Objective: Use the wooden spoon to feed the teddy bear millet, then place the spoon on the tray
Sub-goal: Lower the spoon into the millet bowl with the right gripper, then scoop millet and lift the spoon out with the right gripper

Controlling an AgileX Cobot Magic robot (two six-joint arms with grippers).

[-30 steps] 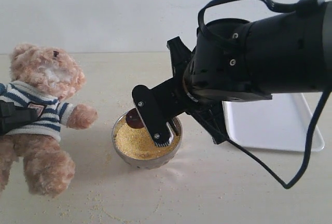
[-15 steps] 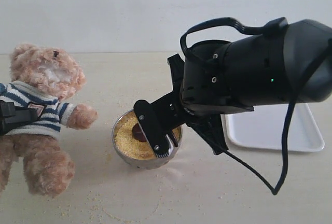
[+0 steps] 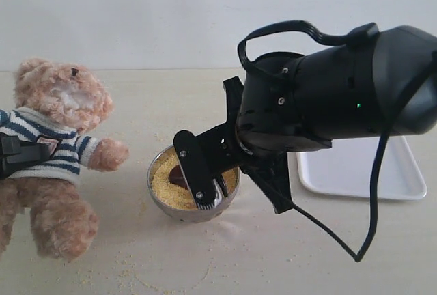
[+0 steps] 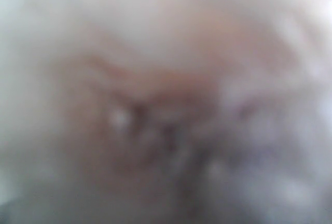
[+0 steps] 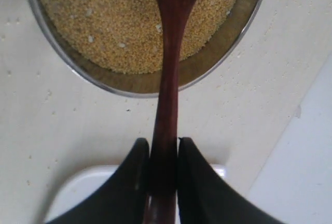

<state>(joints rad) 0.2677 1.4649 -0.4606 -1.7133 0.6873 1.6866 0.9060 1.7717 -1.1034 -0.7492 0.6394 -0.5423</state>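
Right gripper — grain-flecked beige tabletop; white wall

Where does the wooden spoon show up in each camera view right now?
Exterior: wooden spoon, its tip in the millet, left of centre.
Left wrist: not in it; only blur.
Right wrist: wooden spoon mid-frame, handle pinched by the right claw.
Shared landmark: the metal bowl.

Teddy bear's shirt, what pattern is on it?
The teddy bear's shirt has navy-and-white horizontal stripes, seen best in the exterior view.
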